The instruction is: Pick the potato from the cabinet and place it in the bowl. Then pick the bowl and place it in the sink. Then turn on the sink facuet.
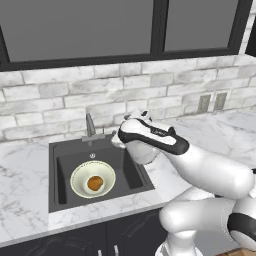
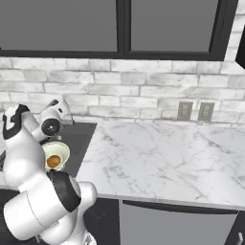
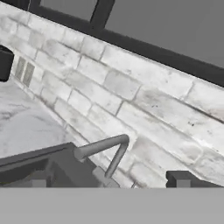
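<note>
The potato [image 1: 94,183] lies in the bowl [image 1: 92,179], and the bowl sits on the floor of the sink [image 1: 65,172], so by the look of things only the faucet [image 1: 90,125] is left to deal with. It stands on its base plate at the sink's far edge, just left of the middle, against the brick wall [image 1: 60,95].

The gripper [image 1: 116,138] hangs over the sink's far right part, near the faucet and to its right, at about the height of the spout. In the hand view the faucet [image 3: 105,153] fills the lower middle: its slim spout runs across the picture and bends down to the base, close in front of the jaws. One dark fingertip [image 3: 183,178] rises at the bottom right; the other at the bottom left, and the jaws stand spread wide and hold nothing.

So the coming move turns on a short reach left and slightly toward the wall. The handle itself is too small to pick out, so which part must be pushed cannot be told.
</note>
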Motion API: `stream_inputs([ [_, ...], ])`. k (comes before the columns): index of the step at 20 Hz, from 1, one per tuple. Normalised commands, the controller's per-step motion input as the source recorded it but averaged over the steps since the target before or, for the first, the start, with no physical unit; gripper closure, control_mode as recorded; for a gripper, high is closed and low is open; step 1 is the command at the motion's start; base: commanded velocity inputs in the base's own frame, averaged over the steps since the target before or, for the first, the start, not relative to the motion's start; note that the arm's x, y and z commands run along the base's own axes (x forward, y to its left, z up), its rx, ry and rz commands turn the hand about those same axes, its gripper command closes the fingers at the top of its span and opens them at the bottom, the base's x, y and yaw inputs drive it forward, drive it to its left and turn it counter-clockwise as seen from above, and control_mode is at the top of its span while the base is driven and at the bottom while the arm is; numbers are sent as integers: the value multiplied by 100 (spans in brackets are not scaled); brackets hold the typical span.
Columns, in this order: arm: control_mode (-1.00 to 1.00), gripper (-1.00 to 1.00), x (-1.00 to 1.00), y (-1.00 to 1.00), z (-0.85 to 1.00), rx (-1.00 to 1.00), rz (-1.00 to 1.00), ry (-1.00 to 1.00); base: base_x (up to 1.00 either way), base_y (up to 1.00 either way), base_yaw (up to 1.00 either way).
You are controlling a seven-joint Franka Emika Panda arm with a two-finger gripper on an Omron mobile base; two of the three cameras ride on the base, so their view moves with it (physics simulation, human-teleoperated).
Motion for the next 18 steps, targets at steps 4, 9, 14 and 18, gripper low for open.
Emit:
stream_inputs([
  [4,-100,-100,23,-20,-38,64,-1,3,0,0,0],
  [9,-100,-100,0,-30,-93,31,5,0,0,0,0],
  [14,-100,-100,16,-1,-62,8,16,0,0,0,0],
  [18,-100,-100,67,0,-7,8,3,0,0,0,0],
])
